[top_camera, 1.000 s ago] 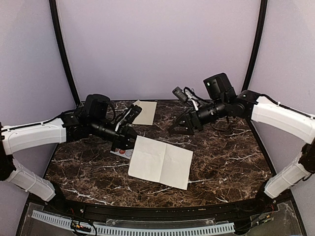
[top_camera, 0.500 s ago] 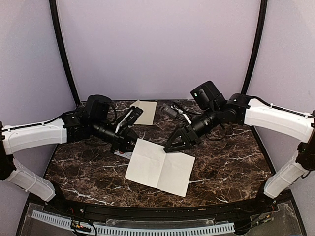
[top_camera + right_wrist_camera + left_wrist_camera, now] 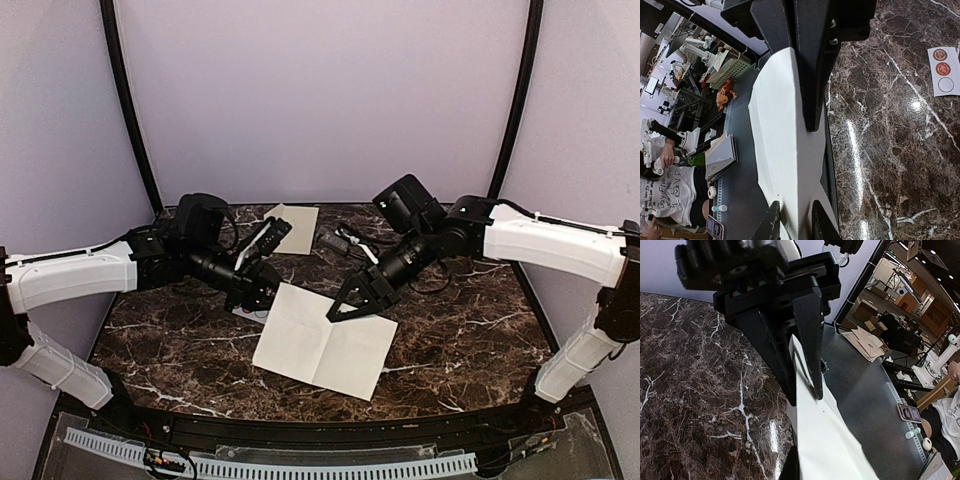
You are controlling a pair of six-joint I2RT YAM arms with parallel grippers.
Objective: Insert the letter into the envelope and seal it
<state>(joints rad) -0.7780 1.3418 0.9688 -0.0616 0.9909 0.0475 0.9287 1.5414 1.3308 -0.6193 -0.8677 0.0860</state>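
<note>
A large plain cream envelope (image 3: 325, 345) with a fold crease hangs above the table's middle, held up by its far edge. My left gripper (image 3: 268, 292) is shut on the sheet's far left corner; in the left wrist view its black fingers (image 3: 812, 365) pinch the envelope (image 3: 825, 440). My right gripper (image 3: 336, 314) comes down onto the far edge near the crease. In the right wrist view the right gripper (image 3: 801, 120) is closing its jaws with the envelope (image 3: 780, 150) between them. The letter (image 3: 293, 228), a small tan sheet, lies flat at the back of the table, apart from both grippers.
A white strip with red round stickers (image 3: 248, 311) lies on the dark marble table (image 3: 470, 320) just under my left gripper, and shows as the sticker strip (image 3: 942, 70) in the right wrist view. A black rail runs along the near edge.
My right arm has swung down and left to the envelope's far edge and its jaws are closing. The envelope has slid slightly left and toward the near edge. The left gripper stays shut.
</note>
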